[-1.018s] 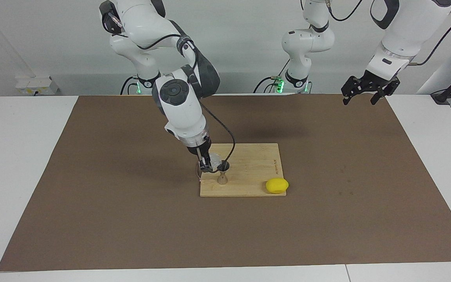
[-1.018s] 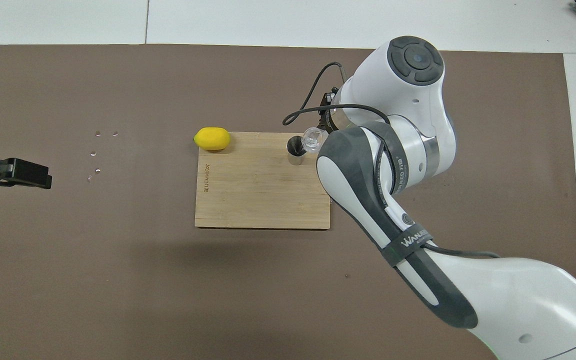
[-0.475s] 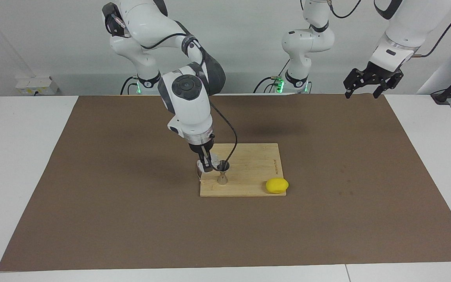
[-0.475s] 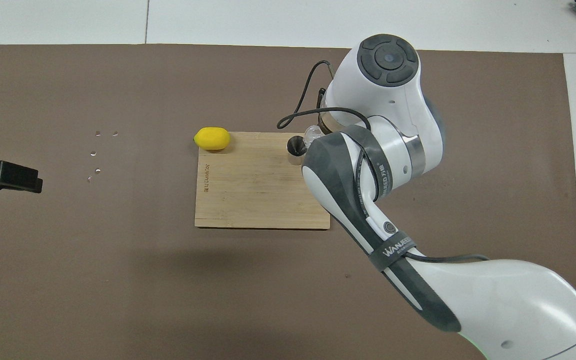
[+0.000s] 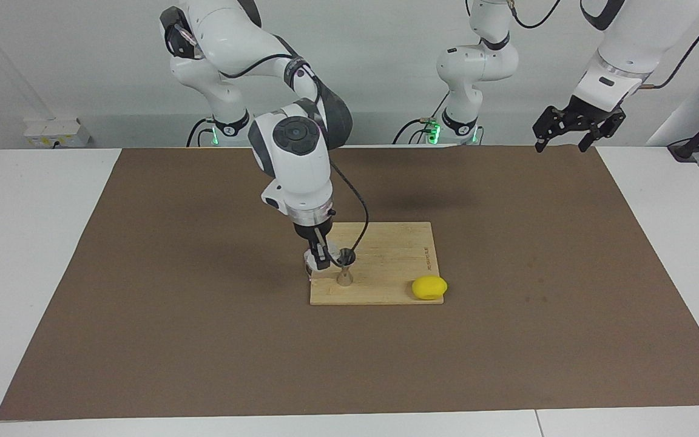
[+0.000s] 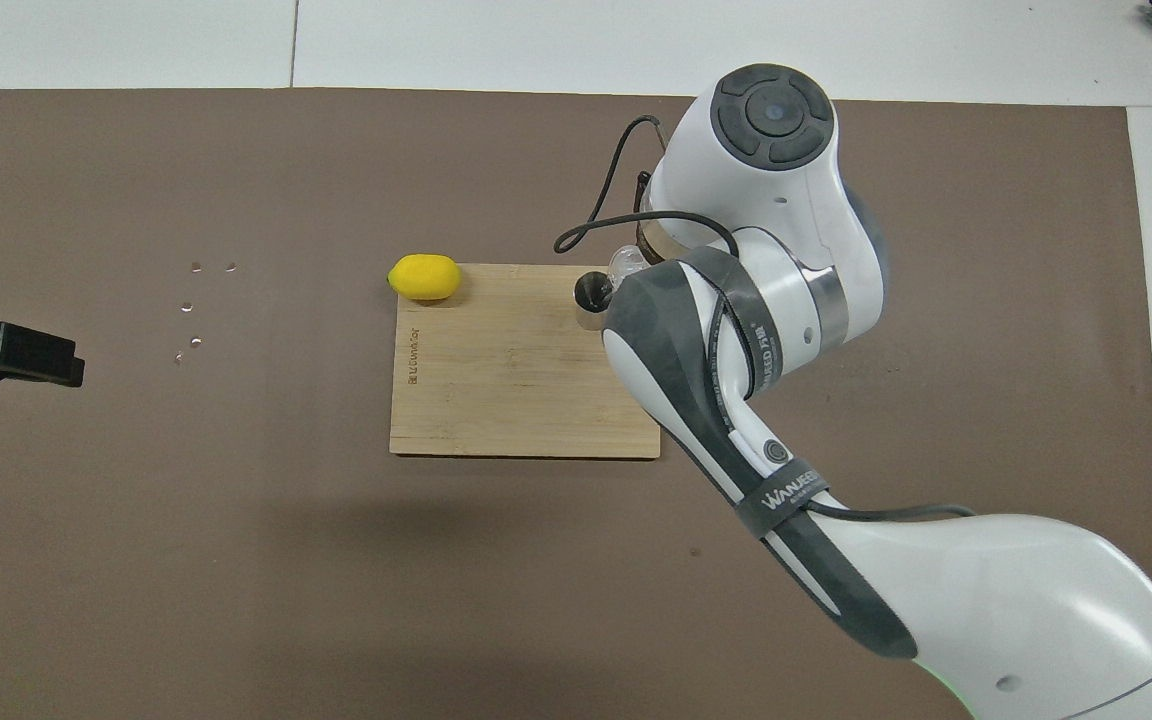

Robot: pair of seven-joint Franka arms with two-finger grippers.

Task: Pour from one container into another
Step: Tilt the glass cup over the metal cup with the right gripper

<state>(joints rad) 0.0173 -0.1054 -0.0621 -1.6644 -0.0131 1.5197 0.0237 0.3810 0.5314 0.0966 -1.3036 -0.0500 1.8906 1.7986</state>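
Note:
The clear glass tumbler (image 5: pixel 310 262) is held in my right gripper (image 5: pixel 320 260), which is shut on it well above the wooden board's (image 5: pixel 389 252) edge toward the right arm's end. It hangs about upright right beside the metal jigger (image 5: pixel 345 268). The jigger stands upright on the board. In the overhead view the tumbler (image 6: pixel 625 264) peeks out from under the right arm next to the jigger's dark mouth (image 6: pixel 591 291). I cannot tell whether the tumbler touches the board. My left gripper (image 5: pixel 559 141) is open and empty and waits high over the mat's edge at the left arm's end.
A yellow lemon (image 5: pixel 429 287) lies at the board's corner farthest from the robots, toward the left arm's end. The board (image 6: pixel 516 380) lies mid-table on a brown mat (image 5: pixel 143 303). A few small shiny specks (image 6: pixel 191 300) dot the mat toward the left arm's end.
The right gripper has swung the tumbler back from its tilt over the jigger's mouth to about upright. The left gripper has risen a little.

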